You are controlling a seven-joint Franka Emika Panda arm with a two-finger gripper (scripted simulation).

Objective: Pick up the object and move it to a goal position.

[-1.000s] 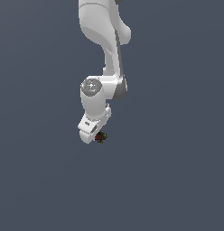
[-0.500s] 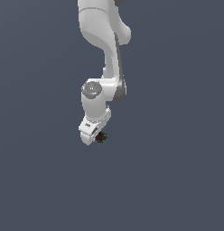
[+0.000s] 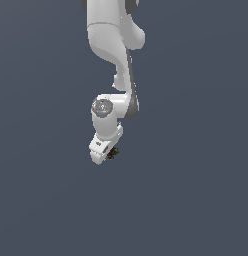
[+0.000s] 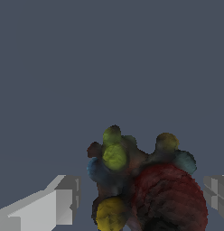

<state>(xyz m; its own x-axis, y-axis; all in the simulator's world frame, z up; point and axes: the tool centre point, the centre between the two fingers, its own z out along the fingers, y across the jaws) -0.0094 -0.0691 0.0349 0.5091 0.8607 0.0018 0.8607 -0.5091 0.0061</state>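
The object (image 3: 113, 152) is a tiny dark lump with coloured specks, sitting at the lower tip of the white gripper (image 3: 111, 155) in the exterior view. In the wrist view the object (image 4: 145, 185) is a knobbly dark mass with yellow, blue and red bumps, and it fills the gap between the two pale fingers (image 4: 55, 205). The gripper (image 4: 141, 196) is open around it: the fingers are wide apart, one on either side. The arm hangs down from above, with the hand tilted toward the exterior view's left.
Only a plain dark grey-blue surface shows around the arm in both views. No goal marker, other objects or edges are in view.
The arm and hand have moved down. The object at the gripper tip stays at about the same place across the frames, and the hand now covers more of it.
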